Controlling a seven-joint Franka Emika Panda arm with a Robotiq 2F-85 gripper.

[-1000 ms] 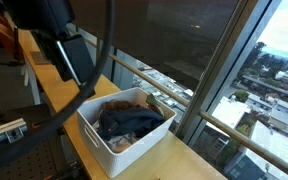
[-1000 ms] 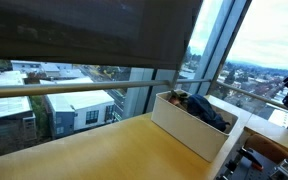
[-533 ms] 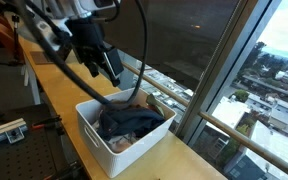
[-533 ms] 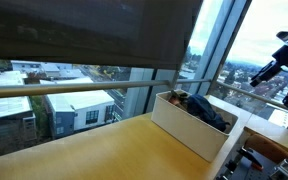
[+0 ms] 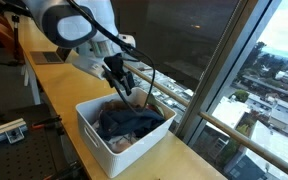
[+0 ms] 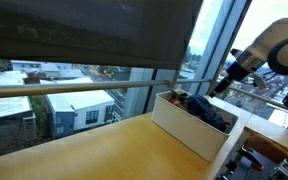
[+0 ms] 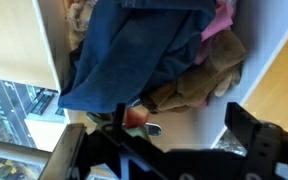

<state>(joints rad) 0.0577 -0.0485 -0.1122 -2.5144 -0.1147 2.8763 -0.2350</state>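
Hovering with jaws wide and nothing held, tool hangs just above white bin on counter. Blue garment lies directly below, tan cloth beside it. Likely soft, light, floppy; pinch a raised fold.

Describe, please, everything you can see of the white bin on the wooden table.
The white bin is a rectangular, open-topped tub, plastic by its look, with a handle slot in one end. It stands upright on the wooden table, close to the window. It is heaped with clothes: a dark blue garment on top, with tan cloth and pink cloth beside it. The open claw hangs above its far rim, apparently not touching it.
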